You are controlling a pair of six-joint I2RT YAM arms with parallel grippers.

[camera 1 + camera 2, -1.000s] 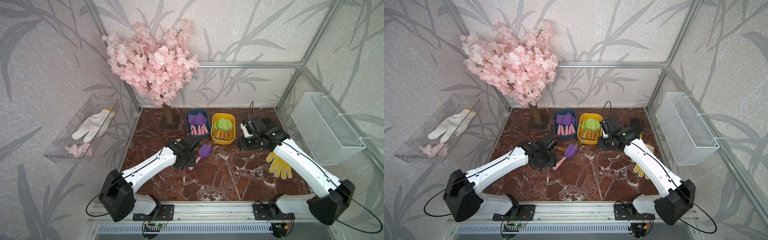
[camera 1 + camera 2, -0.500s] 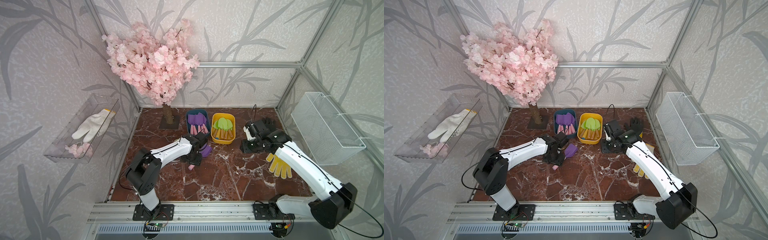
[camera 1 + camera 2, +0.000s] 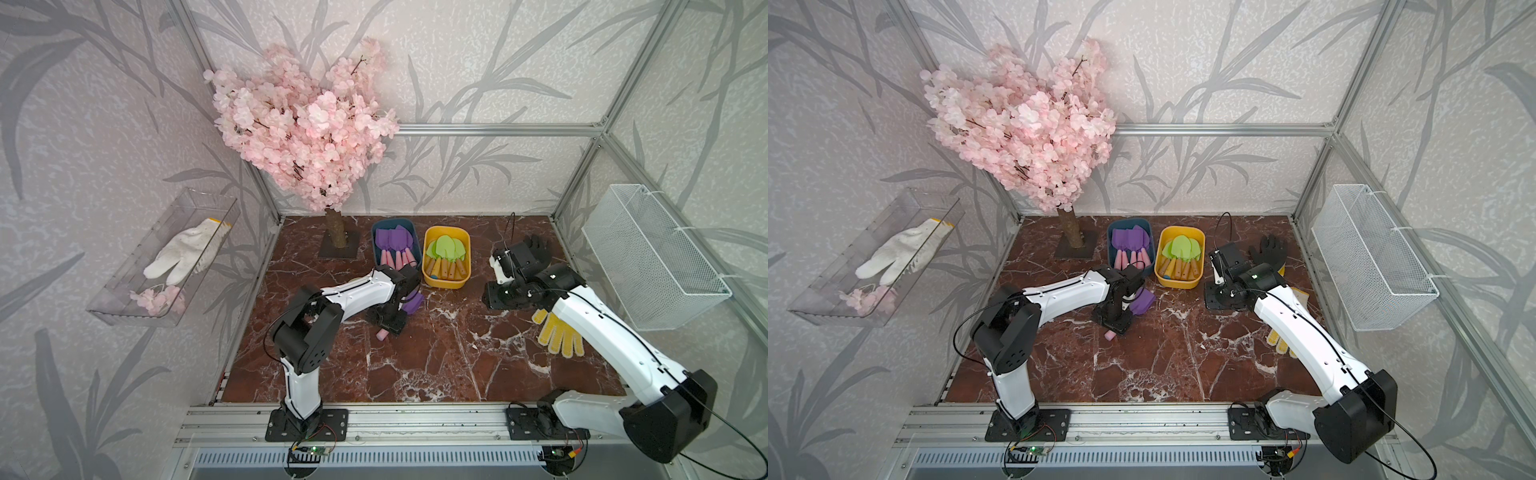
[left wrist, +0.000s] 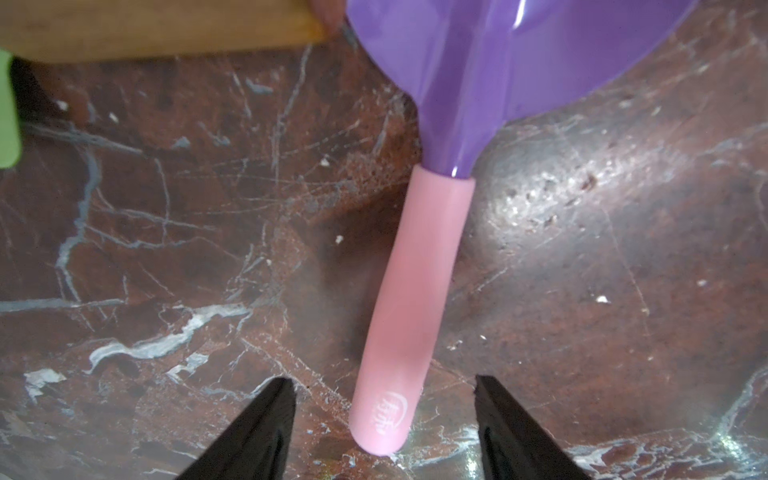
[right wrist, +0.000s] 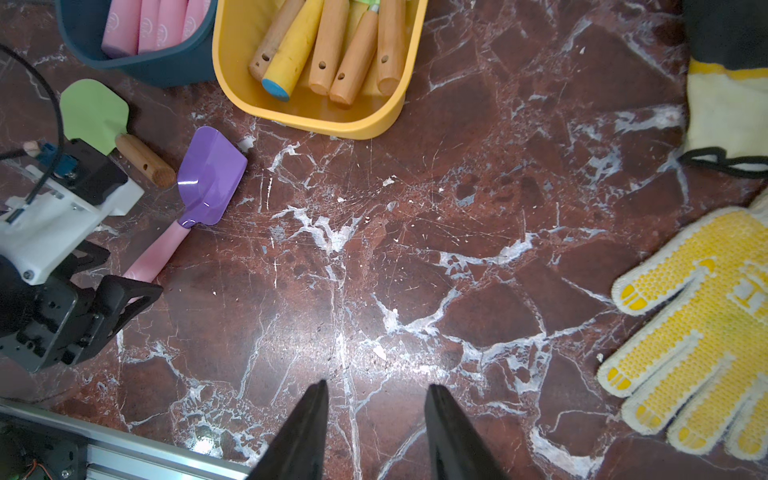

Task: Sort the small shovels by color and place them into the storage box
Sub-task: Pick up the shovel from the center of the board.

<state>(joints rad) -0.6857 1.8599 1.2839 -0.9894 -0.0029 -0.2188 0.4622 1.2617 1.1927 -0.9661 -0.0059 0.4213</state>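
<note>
On the red-brown marble tabletop (image 4: 166, 249), my left gripper (image 4: 381, 379) straddles the purple-bladed, pink-handled plastic shovel (image 4: 415, 282), jaws apart, empty. Next: clamp handle, carry to dark-blue bin (image 5: 166, 66).

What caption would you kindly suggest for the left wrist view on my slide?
Open left pincer flanking the pink handle of a purple shovel on the marble table.

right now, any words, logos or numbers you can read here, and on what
Nothing legible.
White stamp on the pink handle end of the purple shovel: stylised, unreadable.
Stamps on pink handles in the blue box: too small.
Woven mark on the yellow glove: unclear.
</note>
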